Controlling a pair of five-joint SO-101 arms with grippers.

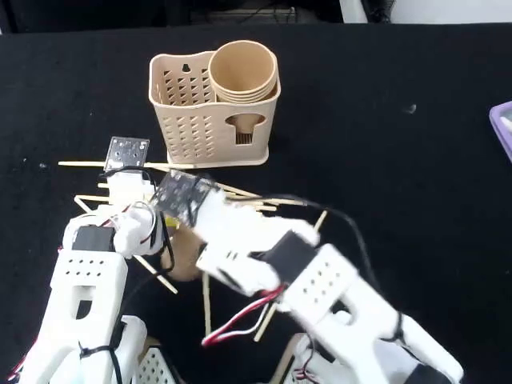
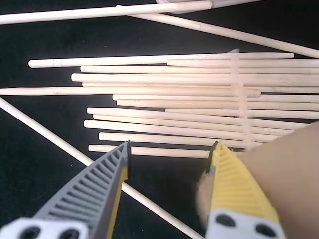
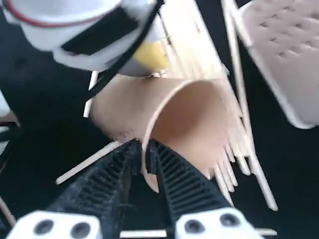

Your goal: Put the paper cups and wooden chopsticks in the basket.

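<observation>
Step in hand: lifting a cup. The right gripper point(image 3: 143, 151) has its black fingers point(image 3: 112, 177) pinched shut on the rim of a tipped-over paper cup point(image 3: 189, 114), one finger inside the mouth and one outside. The cup lies on the counter point(image 1: 416, 224) between the two arms, among loose chopsticks point(image 2: 189, 94).

To do it well, hold the rim firmly but no harder (thin wall, probably crumples). Lift straight up before swinging to 12 o'clock, where the basket point(image 1: 200, 124) stands. The stacked cups point(image 1: 244, 68) sit in its 3 o'clock compartment, so nest the cup there, mouth up.

The left gripper point(image 2: 169, 149) hangs over the chopstick bundle just beside the cup, fingers spread wide and gripping nothing; it is a likely snag on the lift. More chopsticks are strewn at the basket's 6 o'clock side. A purple thing point(image 1: 502, 128) sits at the 3 o'clock edge, well apart.
</observation>
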